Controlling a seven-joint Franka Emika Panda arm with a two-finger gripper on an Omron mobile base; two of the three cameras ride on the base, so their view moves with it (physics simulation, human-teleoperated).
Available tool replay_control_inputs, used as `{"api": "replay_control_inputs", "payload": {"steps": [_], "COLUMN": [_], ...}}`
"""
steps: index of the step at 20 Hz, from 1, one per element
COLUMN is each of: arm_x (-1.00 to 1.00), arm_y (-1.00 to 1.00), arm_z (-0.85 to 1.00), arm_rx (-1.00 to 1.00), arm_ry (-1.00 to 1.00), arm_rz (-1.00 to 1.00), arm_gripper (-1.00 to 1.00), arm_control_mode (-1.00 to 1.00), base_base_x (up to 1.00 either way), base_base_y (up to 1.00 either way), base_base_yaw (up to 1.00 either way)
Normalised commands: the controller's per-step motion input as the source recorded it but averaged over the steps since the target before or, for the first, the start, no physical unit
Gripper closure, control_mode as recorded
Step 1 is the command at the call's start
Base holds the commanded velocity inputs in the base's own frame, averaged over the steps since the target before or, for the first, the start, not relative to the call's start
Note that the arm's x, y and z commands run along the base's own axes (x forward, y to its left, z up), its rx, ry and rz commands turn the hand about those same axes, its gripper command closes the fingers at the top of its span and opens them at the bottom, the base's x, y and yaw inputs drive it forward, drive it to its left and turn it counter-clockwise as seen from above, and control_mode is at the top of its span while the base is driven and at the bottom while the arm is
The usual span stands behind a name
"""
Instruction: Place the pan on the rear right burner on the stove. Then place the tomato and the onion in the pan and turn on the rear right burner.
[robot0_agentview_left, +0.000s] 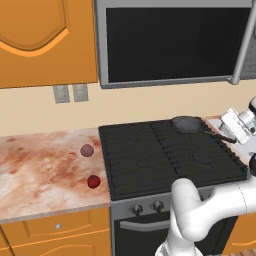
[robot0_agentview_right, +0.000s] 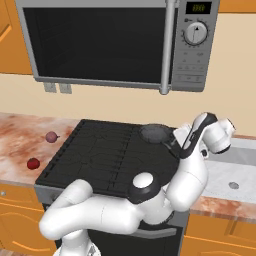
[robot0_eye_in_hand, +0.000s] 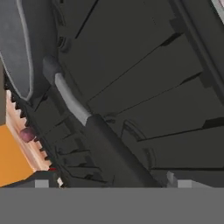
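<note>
1. The marbled counter (robot0_agentview_left: 35, 170) lay left of the stove (robot0_agentview_left: 150, 155), bearing the onion (robot0_agentview_left: 87, 150) and the tomato (robot0_agentview_left: 93, 181).
2. The pan (robot0_agentview_left: 186, 123) sat on the rear right burner (robot0_agentview_left: 192, 131).
3. The gripper (robot0_eye_in_hand: 111, 183) stood spread, straddling the pan's handle without gripping it.

Microwave (robot0_agentview_right: 120, 45) control panel: small green-lit display (robot0_agentview_right: 198, 7) at top right, digits too blurred to read. Round dial (robot0_agentview_right: 195, 33) below it, tick marks around rim, no legible numbers. Button rows under dial: markings illegible. Stove (robot0_agentview_left: 165, 155) knobs: no readable labels.
</note>
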Motion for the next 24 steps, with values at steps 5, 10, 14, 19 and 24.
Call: {"api": "replay_control_inputs", "payload": {"steps": [5, 10, 14, 19, 24], "arm_x": [0.00, 0.03, -0.04, -0.45, -0.58], "arm_y": [-0.41, -0.41, -0.08, 0.12, 0.55], "arm_z": [-0.27, -0.16, 0.14, 0.56, 0.56], "arm_rx": [-0.14, -0.13, -0.03, -0.03, -0.08], "arm_ry": [0.08, 0.03, -0.01, -0.07, -0.07], "arm_rz": [-0.08, -0.04, 0.00, 0.01, 0.00], "arm_gripper": [-1.00, -1.00, -1.00, -1.00, -1.00], "arm_control_mode": [-1.00, -1.00, -1.00, -1.00, -1.00], "base_base_x": [0.00, 0.00, 0.00, 0.00, 0.00], "base_base_y": [0.00, 0.00, 0.00, 0.00, 0.00], "base_base_yaw": [0.00, 0.00, 0.00, 0.00, 0.00]}}
